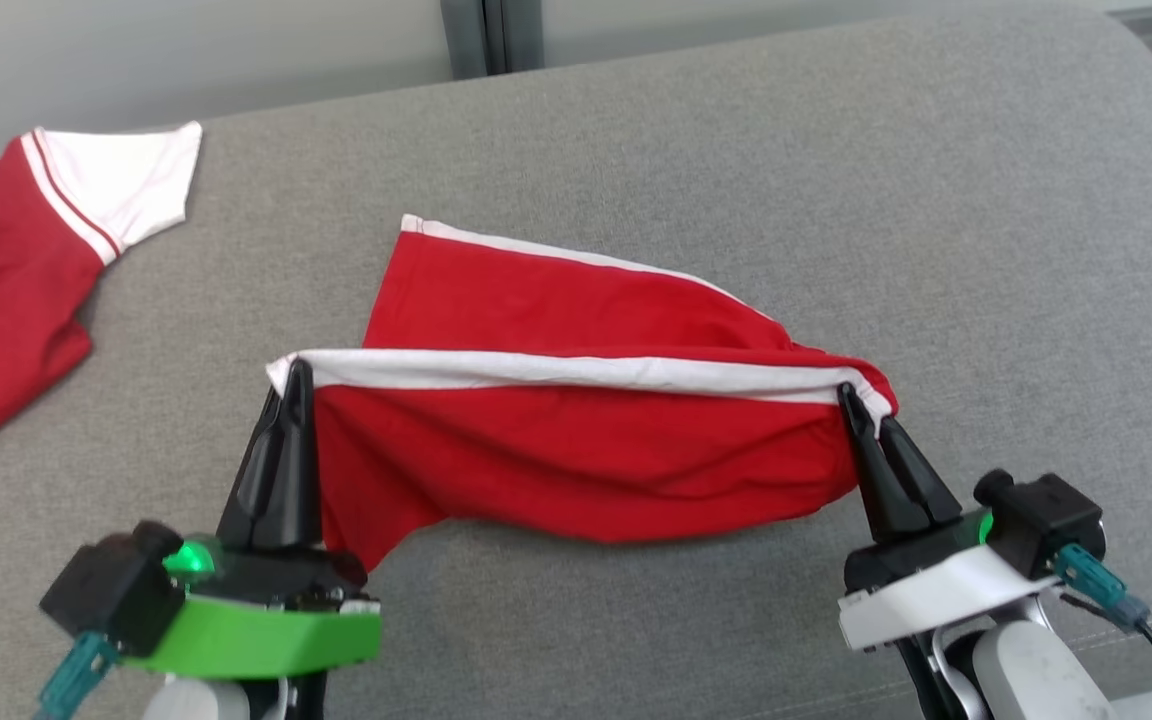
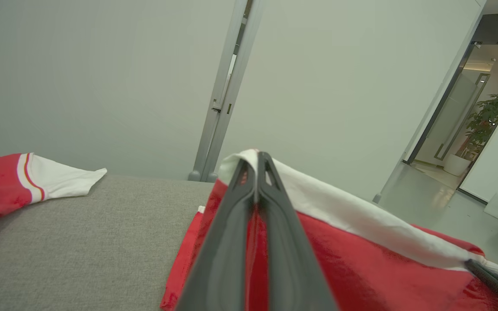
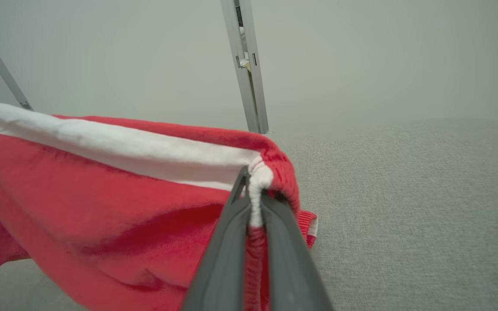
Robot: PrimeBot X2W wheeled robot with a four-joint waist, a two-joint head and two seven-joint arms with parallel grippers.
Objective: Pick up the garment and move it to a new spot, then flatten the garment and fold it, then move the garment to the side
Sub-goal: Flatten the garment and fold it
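The garment (image 1: 576,440) is red with white trim and hangs stretched between my two grippers above the grey surface. Its far part trails on the surface behind. My left gripper (image 1: 293,375) is shut on the garment's white-edged left corner (image 2: 249,157). My right gripper (image 1: 851,398) is shut on the opposite corner, where the white band bunches between the fingers (image 3: 255,190). In the left wrist view the red cloth (image 2: 361,268) slopes down to the right gripper's tip (image 2: 491,280). In the right wrist view the garment (image 3: 102,194) spreads leftward from my fingers.
A second red and white garment (image 1: 26,270) lies at the far left of the grey fabric surface (image 1: 836,200). Bare grey surface lies to the right and in front. A pale wall and a door frame (image 2: 227,95) stand behind.
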